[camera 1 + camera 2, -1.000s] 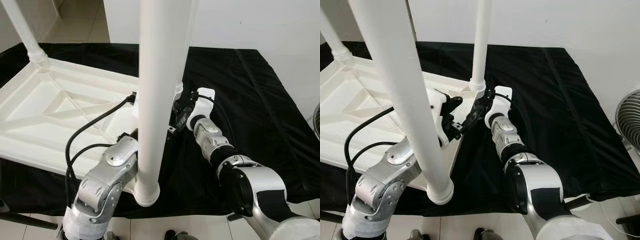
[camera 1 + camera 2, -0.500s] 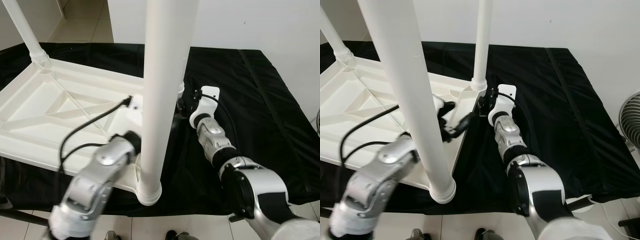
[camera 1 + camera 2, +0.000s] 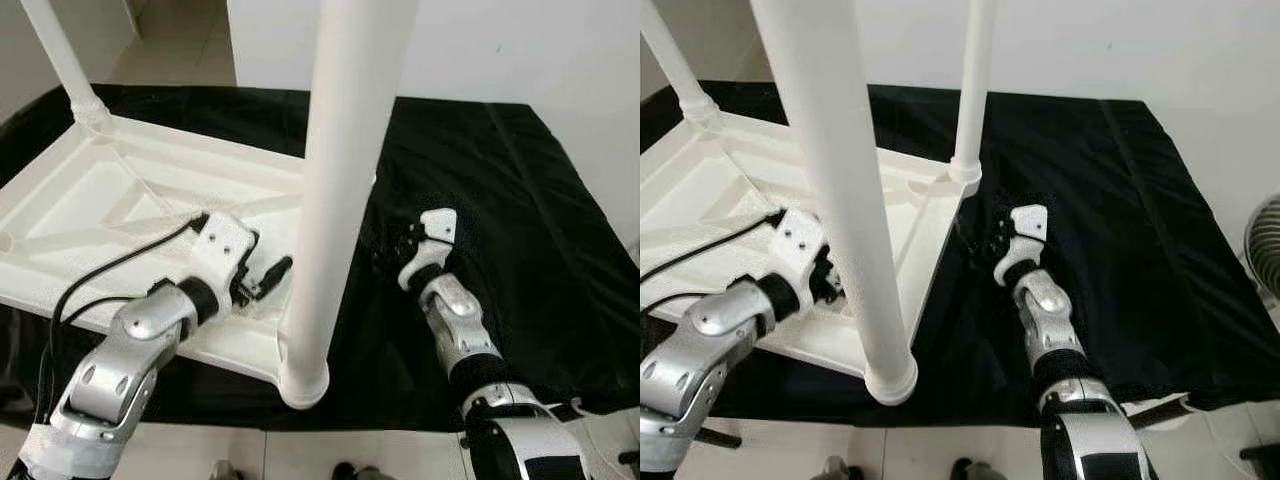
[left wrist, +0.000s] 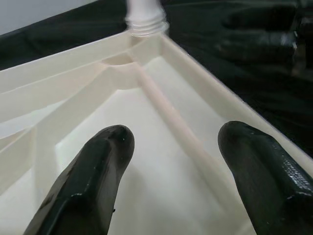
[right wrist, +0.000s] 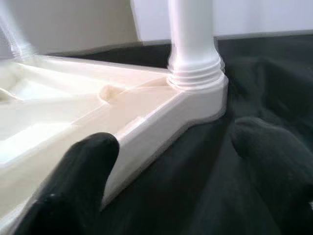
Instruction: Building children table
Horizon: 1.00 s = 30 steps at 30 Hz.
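Legible text, labels, brands, numbers, signs: none. White plastic table [image 3: 120, 210], its legs and the black cloth [image 3: 500, 180] carry no readable markings.

White plastic table top [image 3: 120, 200] lies upside down (ribbed underside up); three white legs [image 3: 830, 180] stand upright in its corners.

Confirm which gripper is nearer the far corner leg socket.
Right. The right gripper sits on the black cloth just beside the far corner leg socket; the left gripper hovers over the tabletop underside, nearer the close leg.
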Available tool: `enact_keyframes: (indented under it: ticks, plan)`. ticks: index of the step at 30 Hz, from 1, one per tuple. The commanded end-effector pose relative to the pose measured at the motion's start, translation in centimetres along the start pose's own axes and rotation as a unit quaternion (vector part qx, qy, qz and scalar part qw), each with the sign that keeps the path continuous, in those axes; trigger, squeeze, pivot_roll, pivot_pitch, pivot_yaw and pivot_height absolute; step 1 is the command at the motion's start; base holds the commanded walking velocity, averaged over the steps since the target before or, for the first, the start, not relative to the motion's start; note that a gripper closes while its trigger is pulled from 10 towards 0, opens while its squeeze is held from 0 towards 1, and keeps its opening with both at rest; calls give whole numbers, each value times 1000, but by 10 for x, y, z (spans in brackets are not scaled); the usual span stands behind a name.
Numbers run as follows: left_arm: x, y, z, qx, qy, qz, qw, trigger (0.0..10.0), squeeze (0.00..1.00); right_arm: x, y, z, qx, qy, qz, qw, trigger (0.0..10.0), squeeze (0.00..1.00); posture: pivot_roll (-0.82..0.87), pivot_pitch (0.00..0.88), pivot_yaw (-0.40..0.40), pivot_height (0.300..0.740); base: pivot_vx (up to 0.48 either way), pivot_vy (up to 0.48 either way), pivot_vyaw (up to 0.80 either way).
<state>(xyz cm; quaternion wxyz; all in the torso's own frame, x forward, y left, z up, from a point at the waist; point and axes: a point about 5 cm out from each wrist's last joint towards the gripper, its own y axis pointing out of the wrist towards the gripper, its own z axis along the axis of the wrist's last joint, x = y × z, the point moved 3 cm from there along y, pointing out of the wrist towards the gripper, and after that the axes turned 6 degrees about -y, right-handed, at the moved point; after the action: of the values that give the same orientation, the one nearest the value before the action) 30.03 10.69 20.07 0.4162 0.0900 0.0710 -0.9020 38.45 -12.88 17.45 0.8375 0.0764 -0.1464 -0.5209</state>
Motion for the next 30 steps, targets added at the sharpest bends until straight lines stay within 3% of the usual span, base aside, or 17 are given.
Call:
enact_keyframes:
  ticks: [1,7,15,19,30]
  plan:
    - [11,-1,-10,-19,10,-46,999,10000,0,-1,-6,10,18,9,22,1000,10000,0,96,140,-34,740,0,0,0]
    - [16,-1,-22,-39,28,-81,996,10000,0,4,-21,24,35,18,41,998,10000,0,71,134,-25,740,0,0,0]
    - [3,-10,-31,-61,61,-112,990,10000,0,8,-41,32,32,4,54,998,10000,0,60,135,-12,740,0,0,0]
    - [-9,-19,-34,-76,92,-132,984,10000,0,9,-53,39,22,0,69,997,10000,0,53,139,-2,740,0,0,0]
    - [-16,-41,-41,-103,113,-177,972,10000,0,16,-71,46,-3,-14,83,996,10000,0,49,141,5,740,0,0,0]
